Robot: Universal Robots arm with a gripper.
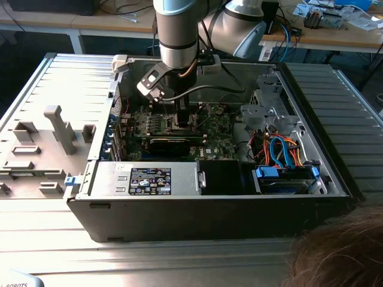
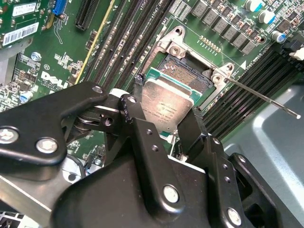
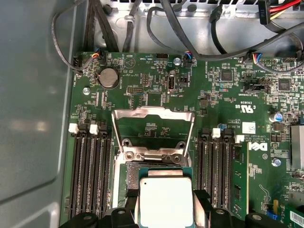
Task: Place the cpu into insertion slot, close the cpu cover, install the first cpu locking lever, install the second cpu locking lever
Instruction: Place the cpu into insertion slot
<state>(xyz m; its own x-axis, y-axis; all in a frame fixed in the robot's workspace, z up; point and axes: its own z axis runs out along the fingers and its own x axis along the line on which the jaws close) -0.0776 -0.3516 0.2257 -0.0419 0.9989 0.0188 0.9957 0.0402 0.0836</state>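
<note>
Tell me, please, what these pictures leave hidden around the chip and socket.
Socket contacts: second wrist view, the chip covers most.
One chip edge: first wrist view, cut off by the frame.
Socket: exterior view, the arm blocks it.
Chip's sides: second wrist view, jaws cover them.

The exterior view looks down from well back at the open computer case (image 1: 209, 209) around the gripper (image 1: 182, 119), while both wrist views ride close behind the gripper, from different sides, sharing the cpu (image 3: 165, 202), insertion slot (image 2: 183, 71) and surrounding motherboard (image 3: 156, 95).
</note>
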